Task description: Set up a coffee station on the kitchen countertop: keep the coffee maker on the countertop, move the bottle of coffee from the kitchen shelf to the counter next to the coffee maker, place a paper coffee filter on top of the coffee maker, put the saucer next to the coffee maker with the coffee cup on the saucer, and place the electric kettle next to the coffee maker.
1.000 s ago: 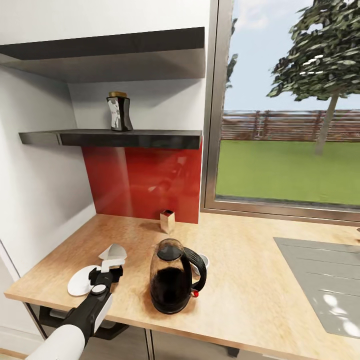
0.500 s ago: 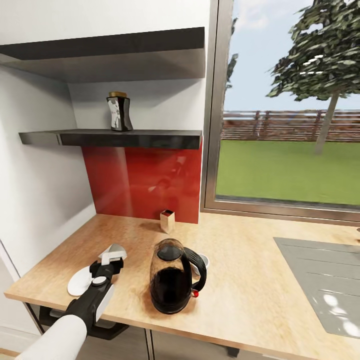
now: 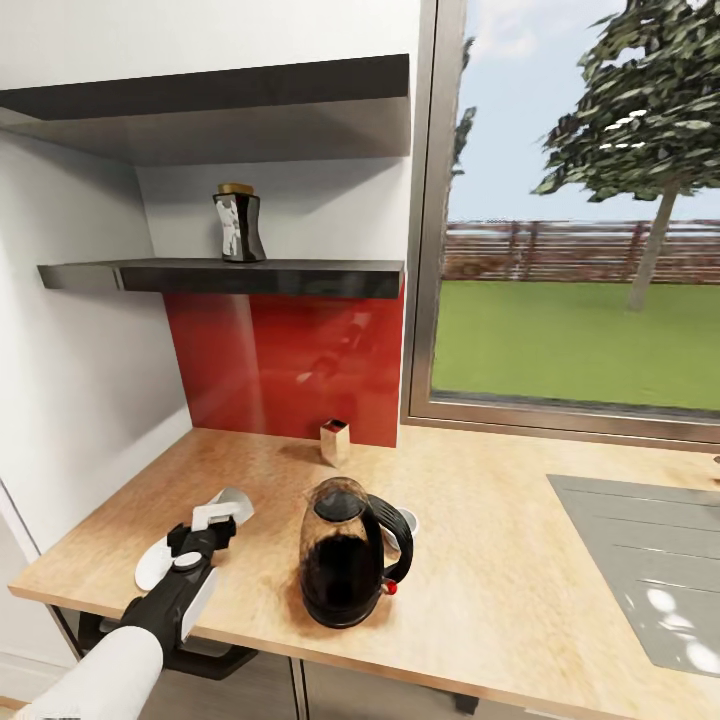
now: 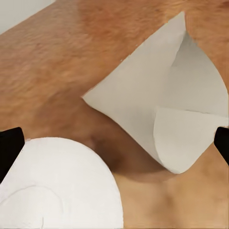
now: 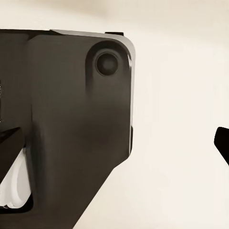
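On the light wood kitchen countertop [image 3: 470, 600] stands the glass electric kettle [image 3: 345, 565]. The white coffee cup [image 3: 406, 520] peeks out behind it. My left gripper [image 3: 207, 528] hovers open over the counter's near-left corner. The paper coffee filter [image 3: 236, 500] lies just beyond it and the white saucer [image 3: 152, 565] beside it. The left wrist view has the filter [image 4: 162, 109] and the saucer [image 4: 57, 186] lying apart between the spread fingertips [image 4: 9, 150]. The bottle of coffee [image 3: 239, 222] stands on the dark kitchen shelf [image 3: 280, 276]. My right gripper [image 5: 114, 143] is open. The coffee maker is out of view.
A small tan box [image 3: 335, 441] stands against the red backsplash [image 3: 290, 370]. A grey inset panel [image 3: 640, 570] lies in the counter at the right, below a large window [image 3: 580, 250]. A white wall [image 3: 70, 400] closes the left side.
My left arm has drawn back and to the left, so the gripper sits a little nearer the saucer. The filter, saucer and kettle have stayed put.
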